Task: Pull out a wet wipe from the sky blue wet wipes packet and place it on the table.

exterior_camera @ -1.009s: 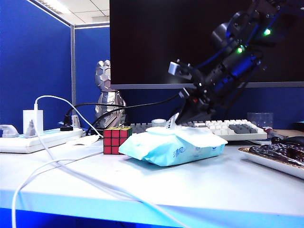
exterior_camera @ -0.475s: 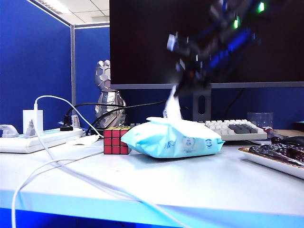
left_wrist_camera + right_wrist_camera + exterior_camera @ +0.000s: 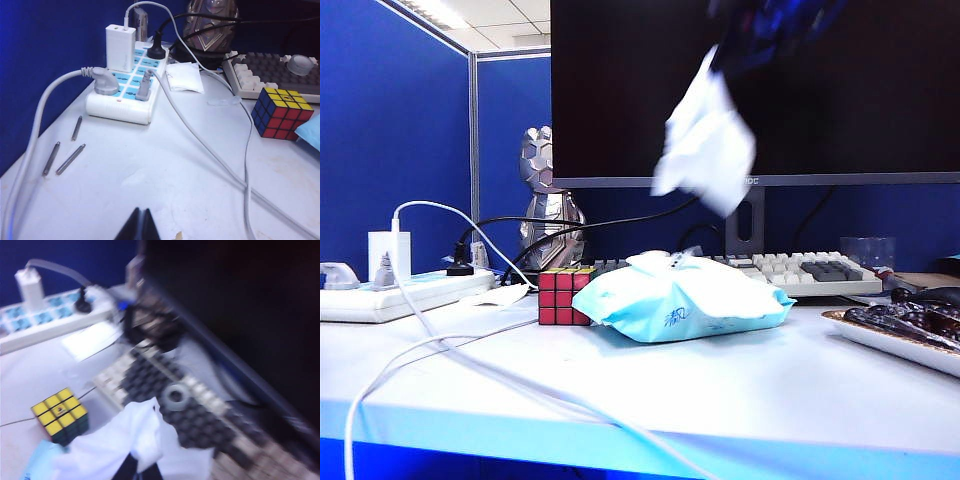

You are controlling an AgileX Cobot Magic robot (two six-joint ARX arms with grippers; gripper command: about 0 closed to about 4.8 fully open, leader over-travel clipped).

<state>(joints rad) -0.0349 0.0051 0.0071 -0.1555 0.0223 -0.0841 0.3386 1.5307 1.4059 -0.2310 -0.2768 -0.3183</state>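
Right gripper (image 3: 141, 471), closed on the wet wipe (image 3: 705, 140), holds it clear above the sky blue wet wipes packet (image 3: 682, 298) at mid-table (image 3: 770, 390); carry it toward the bare front edge before releasing; left gripper (image 3: 140, 226) is shut, idle near the table's left end.

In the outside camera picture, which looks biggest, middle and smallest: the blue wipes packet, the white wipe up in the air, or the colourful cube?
1. The soft sky blue wet wipes packet looks largest.
2. The wrinkled white wet wipe, hanging from the right gripper's shut jaws, blurred.
3. The red-faced Rubik's cube, smallest; it sits slightly farther back, so it's shrunk a little.
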